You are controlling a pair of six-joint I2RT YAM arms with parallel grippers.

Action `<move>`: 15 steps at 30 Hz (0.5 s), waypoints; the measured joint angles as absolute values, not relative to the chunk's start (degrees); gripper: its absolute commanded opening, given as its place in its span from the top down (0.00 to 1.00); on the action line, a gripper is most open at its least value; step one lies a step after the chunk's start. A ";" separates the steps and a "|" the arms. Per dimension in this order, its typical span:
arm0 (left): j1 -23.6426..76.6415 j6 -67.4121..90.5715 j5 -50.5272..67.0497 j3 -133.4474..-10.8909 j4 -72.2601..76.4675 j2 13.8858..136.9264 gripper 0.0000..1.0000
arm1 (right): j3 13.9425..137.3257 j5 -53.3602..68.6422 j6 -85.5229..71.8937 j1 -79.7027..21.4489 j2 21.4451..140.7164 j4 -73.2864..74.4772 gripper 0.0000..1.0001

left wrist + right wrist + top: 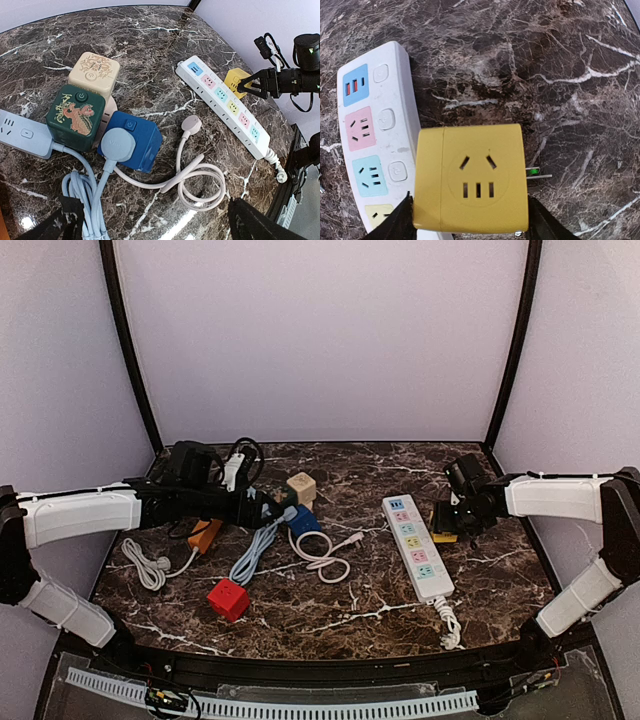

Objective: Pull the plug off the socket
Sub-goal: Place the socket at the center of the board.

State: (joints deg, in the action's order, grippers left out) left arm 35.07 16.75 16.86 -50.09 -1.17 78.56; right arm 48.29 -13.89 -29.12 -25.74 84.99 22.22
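On the table, the power strip lies right of centre, a cube adapter beside it (right side). Other cube sockets cluster left.

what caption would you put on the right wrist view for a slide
Yellow cube socket between the jaws, its pins free, beside the white power strip on the marble table

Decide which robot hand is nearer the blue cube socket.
Left. The left hand hovers well above and to the left of the blue cube socket; the right hand is at the yellow cube, beyond the white power strip.
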 measured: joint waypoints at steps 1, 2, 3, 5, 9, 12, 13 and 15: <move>35.03 16.82 16.84 -50.09 -1.21 78.54 0.01 | 48.29 -13.76 -29.39 -25.74 84.97 22.00 0.23; 34.96 16.91 16.73 -50.11 -1.30 78.54 0.01 | 48.29 -13.72 -29.76 -25.74 84.97 21.76 0.17; 34.96 16.93 16.64 -50.15 -1.50 78.54 0.01 | 48.29 -13.67 -29.78 -25.74 84.95 21.56 0.13; 34.76 16.84 16.34 -50.46 -2.70 78.52 0.01 | 48.29 -13.76 -29.36 -25.74 84.75 21.19 0.06; 33.85 15.94 15.86 -51.81 -5.56 78.39 0.01 | 48.29 -14.26 -29.17 -25.74 83.29 21.02 0.02; 32.62 14.66 15.84 -52.88 -7.66 77.73 0.01 | 48.34 -14.63 -28.97 -25.74 81.36 21.30 0.02; 32.10 14.06 15.97 -53.45 -8.56 77.58 0.01 | 48.38 -14.66 -28.97 -25.74 80.49 21.58 0.02; 31.11 12.97 16.43 -54.50 -9.87 77.54 0.01 | 48.45 -14.59 -28.93 -25.74 78.59 22.04 0.02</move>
State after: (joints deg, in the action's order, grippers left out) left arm 31.11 12.97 16.43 -54.50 -9.87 77.54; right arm 48.45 -14.59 -28.93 -25.74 78.59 22.04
